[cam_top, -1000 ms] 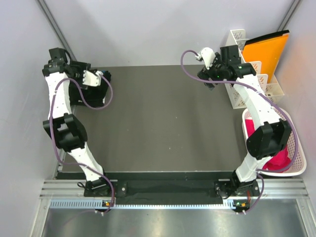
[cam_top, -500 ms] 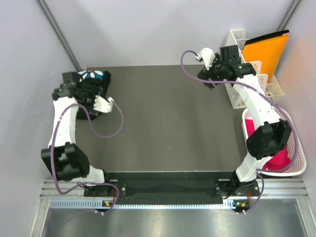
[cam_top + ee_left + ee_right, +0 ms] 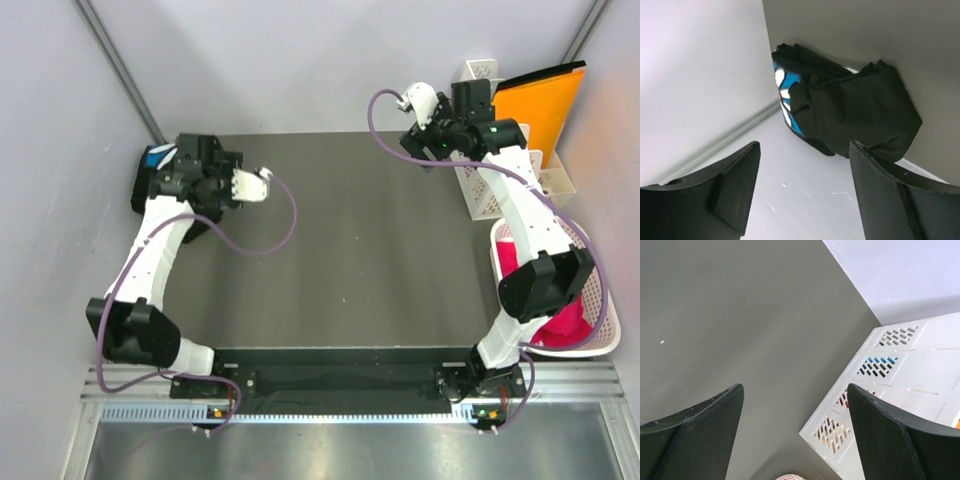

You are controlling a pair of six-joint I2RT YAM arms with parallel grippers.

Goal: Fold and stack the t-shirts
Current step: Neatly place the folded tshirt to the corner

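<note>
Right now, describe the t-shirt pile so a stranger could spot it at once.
Start at the dark table and go to its far left corner, by the pale wall. The t-shirt pile sits there, rumpled black cloth just ahead of the left claw. It is the only cloth on the table, showing a blue print with white petals.

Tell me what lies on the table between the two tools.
Nothing: the top view shows bare dark table between the left tool and right tool.
</note>
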